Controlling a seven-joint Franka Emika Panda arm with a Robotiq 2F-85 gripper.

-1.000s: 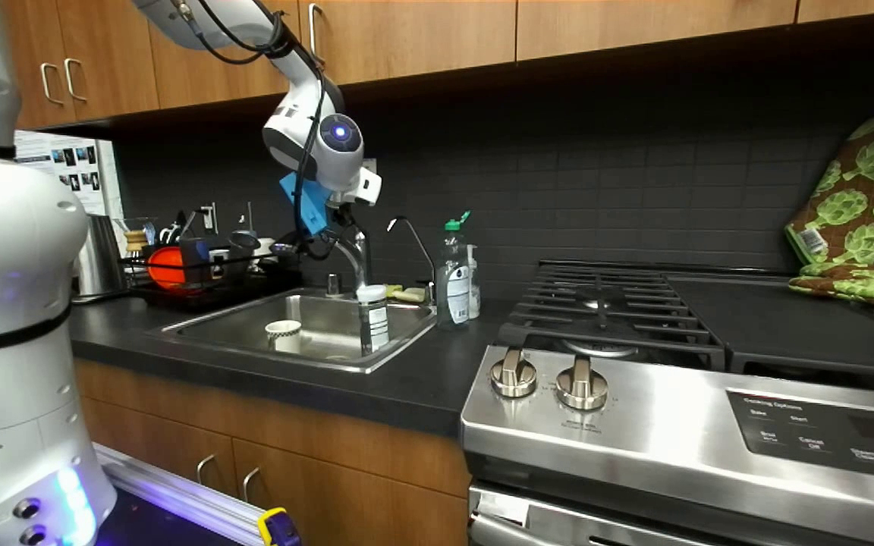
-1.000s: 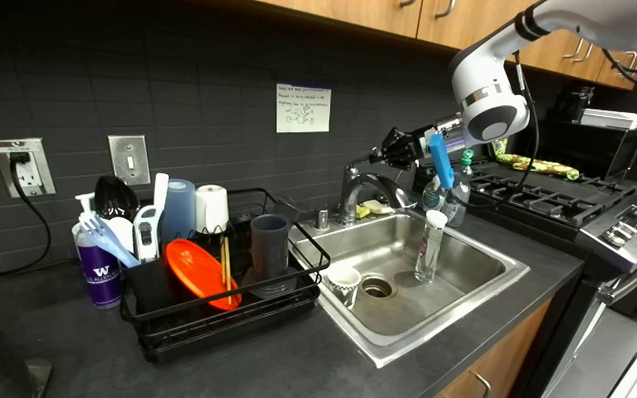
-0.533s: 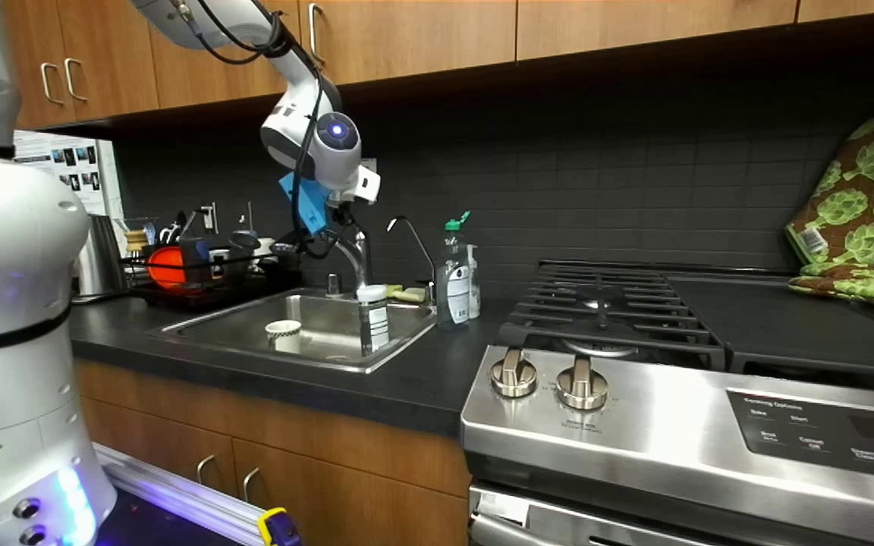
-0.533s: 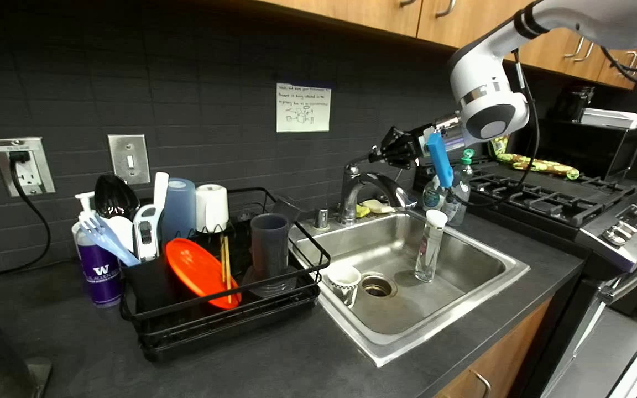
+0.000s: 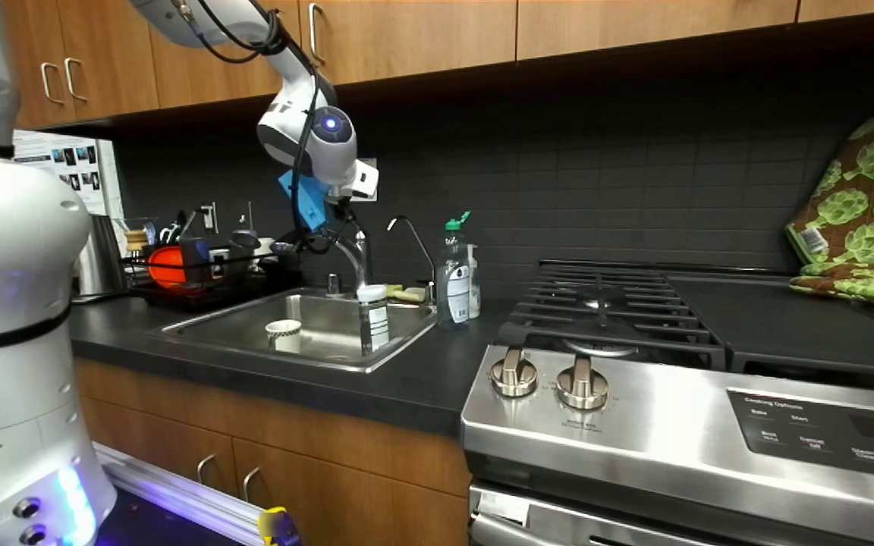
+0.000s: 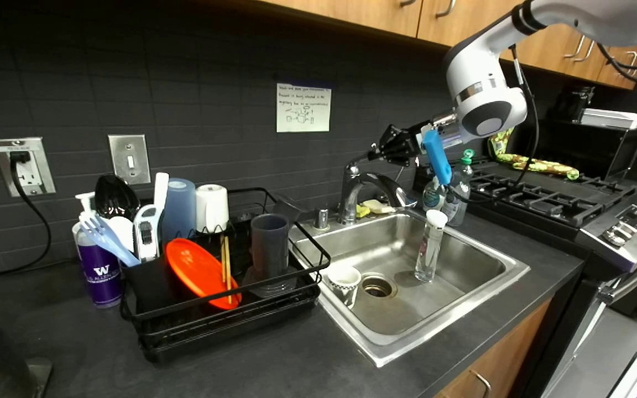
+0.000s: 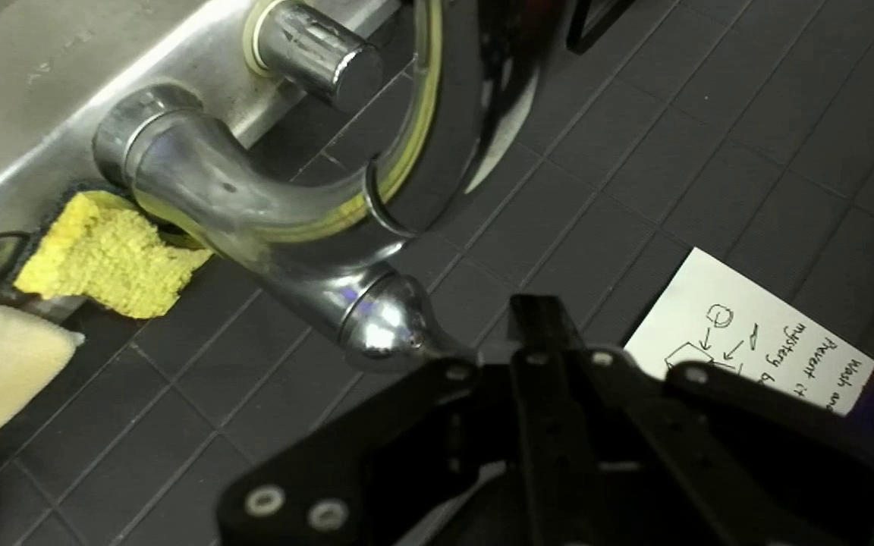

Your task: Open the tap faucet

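The tap faucet, tall silvery metal with an arched spout, stands behind the sink in both exterior views (image 5: 363, 262) (image 6: 348, 196). In the wrist view the faucet (image 7: 209, 182) runs from upper left to its domed top near the middle. A thin lever (image 7: 444, 349) leaves the dome and goes behind my gripper. My gripper (image 7: 537, 315) is shut, its black fingers together, just beside the dome. In an exterior view the gripper (image 6: 375, 152) is at the lever's free end, above the spout. Whether it touches the lever is hidden.
The sink (image 6: 346, 324) holds a cup (image 6: 345, 284) and a white-capped bottle (image 6: 430, 249). A dish rack (image 6: 230, 326) stands beside it. A soap bottle (image 5: 456, 284) and a thin curved spout (image 5: 419, 244) stand at the other side. Cabinets (image 5: 422, 38) hang above.
My arm and gripper have moved a little to the left and slightly up in both exterior views. The gripper stays at the lever's end. The objects around the sink have not moved.
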